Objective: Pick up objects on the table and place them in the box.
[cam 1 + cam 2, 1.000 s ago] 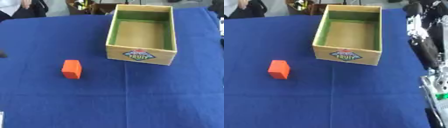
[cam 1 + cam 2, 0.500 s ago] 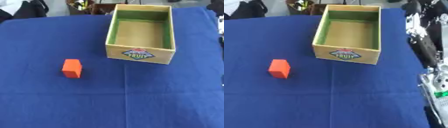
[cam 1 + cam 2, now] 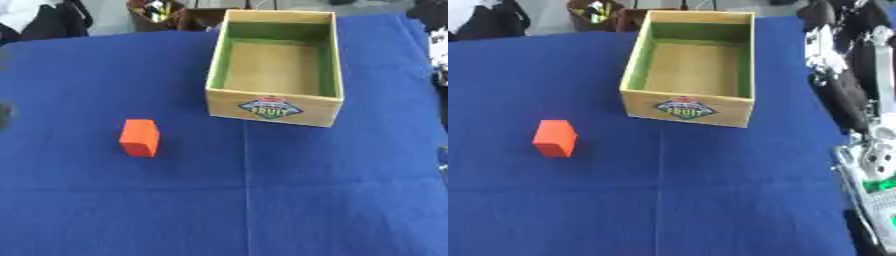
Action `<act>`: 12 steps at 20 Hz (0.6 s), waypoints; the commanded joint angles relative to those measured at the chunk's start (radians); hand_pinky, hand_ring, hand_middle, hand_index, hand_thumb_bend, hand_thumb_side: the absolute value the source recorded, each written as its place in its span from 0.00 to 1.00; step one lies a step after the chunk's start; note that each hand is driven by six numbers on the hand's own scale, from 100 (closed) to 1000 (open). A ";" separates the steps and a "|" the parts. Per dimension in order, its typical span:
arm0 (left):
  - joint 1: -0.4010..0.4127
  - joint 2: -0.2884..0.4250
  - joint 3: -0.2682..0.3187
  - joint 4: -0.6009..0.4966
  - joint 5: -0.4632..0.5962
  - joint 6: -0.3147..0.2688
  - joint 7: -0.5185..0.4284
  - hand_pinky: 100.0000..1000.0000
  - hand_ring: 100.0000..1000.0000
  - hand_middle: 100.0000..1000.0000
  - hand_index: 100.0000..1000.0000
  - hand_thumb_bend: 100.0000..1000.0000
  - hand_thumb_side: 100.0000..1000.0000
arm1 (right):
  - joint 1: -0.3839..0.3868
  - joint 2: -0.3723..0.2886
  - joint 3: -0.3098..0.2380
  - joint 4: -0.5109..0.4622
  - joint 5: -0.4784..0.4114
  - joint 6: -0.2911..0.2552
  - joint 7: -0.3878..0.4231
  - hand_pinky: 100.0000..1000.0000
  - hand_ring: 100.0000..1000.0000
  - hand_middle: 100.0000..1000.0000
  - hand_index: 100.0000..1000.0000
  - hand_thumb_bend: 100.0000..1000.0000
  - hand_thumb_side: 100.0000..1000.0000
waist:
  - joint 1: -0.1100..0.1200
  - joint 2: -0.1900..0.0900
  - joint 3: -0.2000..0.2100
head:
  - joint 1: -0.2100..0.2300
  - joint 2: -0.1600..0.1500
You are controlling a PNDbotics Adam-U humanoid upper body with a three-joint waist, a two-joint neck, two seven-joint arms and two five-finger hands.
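Observation:
An orange block (image 3: 140, 137) stands alone on the blue tablecloth (image 3: 262, 200), left of centre. The open wooden box (image 3: 276, 60) has a green inner wall and a fruit label on its front, and it sits at the back, right of centre, with nothing inside. My right arm and hand (image 3: 859, 100), black with silver parts, run along the right edge of the right eye view, beside the box and well away from the block. How that hand stands I cannot make out. My left hand just shows at the left edge of the left eye view.
A silver and green part of the robot (image 3: 877, 185) sits at the lower right edge. A dim grey smudge (image 3: 4, 116) marks the left edge. Dark clutter and a basket (image 3: 166, 12) lie beyond the table's far edge.
A dark shape at the left edge had gone and is now coming back into view. The block, the box and the right arm have not moved.

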 commanded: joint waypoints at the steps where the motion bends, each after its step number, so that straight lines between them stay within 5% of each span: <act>1: -0.037 0.087 -0.029 0.025 -0.023 0.000 -0.065 0.62 0.66 0.70 0.95 0.42 0.90 | -0.006 -0.022 0.001 -0.020 0.001 -0.001 0.007 0.90 0.85 0.56 0.79 0.00 0.56 | 0.001 -0.025 -0.002 | 0.006 0.002; 12: -0.210 0.124 -0.134 0.206 -0.030 -0.077 -0.261 0.67 0.73 0.76 0.99 0.67 0.82 | -0.001 -0.022 0.011 -0.020 -0.004 0.001 0.020 0.90 0.85 0.55 0.78 0.00 0.56 | 0.013 -0.032 -0.017 | 0.025 0.003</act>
